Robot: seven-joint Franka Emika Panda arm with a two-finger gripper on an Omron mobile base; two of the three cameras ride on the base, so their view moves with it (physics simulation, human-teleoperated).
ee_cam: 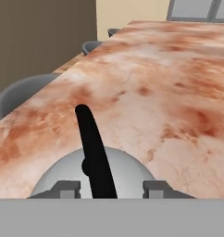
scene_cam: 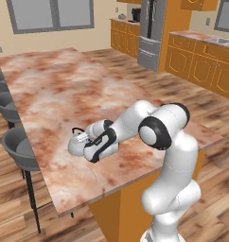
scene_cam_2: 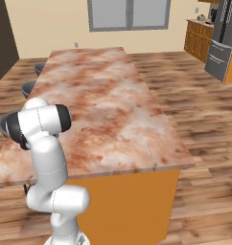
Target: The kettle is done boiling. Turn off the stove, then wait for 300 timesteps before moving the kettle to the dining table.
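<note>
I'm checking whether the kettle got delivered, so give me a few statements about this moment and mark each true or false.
1. The kettle sits on the dining table. True.
2. The gripper has its finger tips standing apart on either side of the kettle's black handle. True.
3. The kettle is lifted clear above the tabletop. False: in the left base view it rests on the marbled top.
4. Grey stools stand along the table's edge. True.
5. A plate lies beside the kettle. False: the stone top around it is bare.

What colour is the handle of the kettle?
Black; the kettle handle shows best in the hand view.
</note>
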